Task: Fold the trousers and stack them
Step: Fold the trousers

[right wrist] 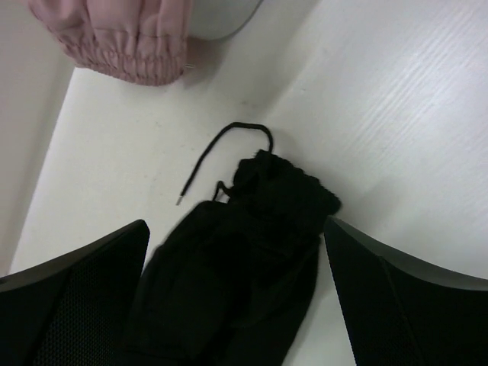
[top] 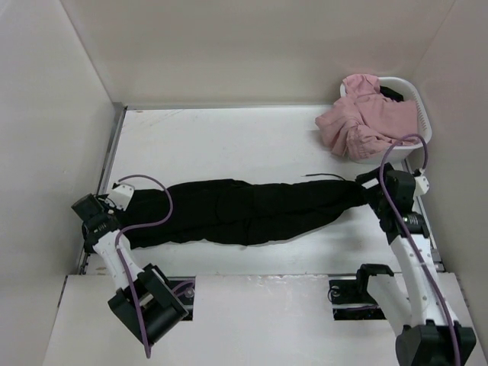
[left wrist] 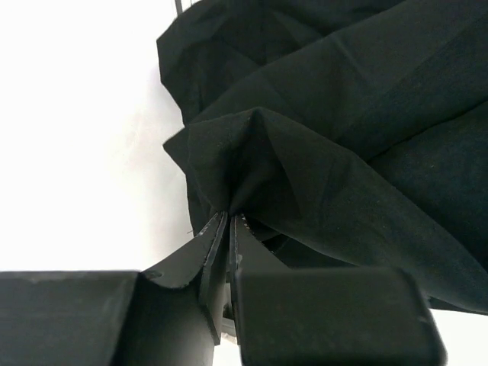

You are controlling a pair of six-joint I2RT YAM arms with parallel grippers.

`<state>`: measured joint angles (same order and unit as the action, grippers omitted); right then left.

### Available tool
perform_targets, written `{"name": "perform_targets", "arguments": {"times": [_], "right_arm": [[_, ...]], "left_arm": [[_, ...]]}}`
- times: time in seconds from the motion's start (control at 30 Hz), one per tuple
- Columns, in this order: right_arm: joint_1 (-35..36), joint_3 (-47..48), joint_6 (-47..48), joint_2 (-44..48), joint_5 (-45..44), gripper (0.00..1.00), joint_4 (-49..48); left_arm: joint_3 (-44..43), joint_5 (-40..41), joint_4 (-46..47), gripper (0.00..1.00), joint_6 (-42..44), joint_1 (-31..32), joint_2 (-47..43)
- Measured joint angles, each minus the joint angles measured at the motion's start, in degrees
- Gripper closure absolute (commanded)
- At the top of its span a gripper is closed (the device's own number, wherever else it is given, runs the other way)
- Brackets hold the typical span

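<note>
Our left fingers [left wrist: 216, 242] pinch shut on a fold of the trousers [top: 244, 210], which lie at full length across the counter [top: 229, 137]; our right fingers [right wrist: 76, 301] gape wide over the waist end. We judge every crosswise fold and the stacking yet to do.

From my station the overhead feed was bright and even, the light seemingly coming from above, with only faint, soft shadows on the bench [top: 229, 145]. The trousers [top: 252, 210] read as near-solid black, so most fold detail was lost. On the left wrist feed the bench surface was blown out to featureless white. The cloth creases were crisp, but the left gripper [left wrist: 230, 221] was dark and blurred along the bottom. On the right wrist feed the right gripper [right wrist: 236, 223] showed fairly sharp fingers [right wrist: 69, 297], while the bench grain beyond was soft and blurred.
</note>
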<state>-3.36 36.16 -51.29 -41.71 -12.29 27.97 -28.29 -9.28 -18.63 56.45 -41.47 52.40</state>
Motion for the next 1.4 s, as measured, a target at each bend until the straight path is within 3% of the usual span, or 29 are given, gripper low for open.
{"name": "perform_targets", "arguments": {"times": [0.3, 0.33, 0.37, 0.47, 0.5, 0.53, 0.77, 0.9, 1.0, 1.1, 1.3, 1.4], "right_arm": [[0.0, 2.9, -13.7, -15.8, 9.1, 0.00, -4.6], [-0.1, 2.0, -15.1, -16.7, 10.1, 0.04, -5.3], [-0.3, 1.3, -16.1, -17.6, 11.0, 0.19, -5.9], [-1.3, -0.3, -17.7, -21.9, 13.7, 0.83, -8.7], [-1.5, -0.6, -18.1, -23.3, 14.5, 0.97, -9.6], [-1.6, -0.6, -18.2, -24.6, 15.1, 1.00, -10.1], [-1.8, 5.1, -13.1, -27.8, 20.1, 1.00, -16.6], [-0.7, 6.7, -5.9, -21.7, 22.3, 1.00, -27.4], [-0.9, 2.8, -3.3, -15.9, 22.6, 1.00, -34.2], [-1.1, -4.4, -2.2, -14.4, 22.5, 0.97, -38.9], [-4.7, -19.3, -4.7, -12.8, 21.7, 0.74, -35.4], [-8.1, -21.2, -6.1, -7.7, 21.0, 0.44, -30.4]], "left_arm": [[-0.2, 0.1, 0.5, 0.96, 0.6, 1.2, 0.8], [-0.3, 0.0, 0.7, 0.96, 0.6, 1.4, 1.1], [-0.5, 0.0, 1.1, 0.96, 0.6, 1.4, 1.5], [-2.3, 0.0, 2.6, 0.96, 0.5, 1.4, 3.4], [-3.2, 0.0, 3.2, 0.96, 0.4, 1.4, 4.3], [-4.3, 0.0, 3.8, 0.96, 0.3, 1.3, 5.1], [-15.5, -1.0, 11.0, 0.95, -1.7, 0.6, 11.3], [-22.2, -2.1, 18.1, 0.94, -4.2, 0.4, 12.8], [-21.5, -4.2, 22.9, 0.92, -4.6, -1.2, 10.6], [-15.5, -6.2, 24.3, 0.92, -2.4, -2.9, 6.8], [-3.2, -8.2, 17.0, 0.92, 6.5, -5.9, 5.3], [-2.0, -8.1, 9.6, 0.81, 11.8, -9.4, 5.1]]}}
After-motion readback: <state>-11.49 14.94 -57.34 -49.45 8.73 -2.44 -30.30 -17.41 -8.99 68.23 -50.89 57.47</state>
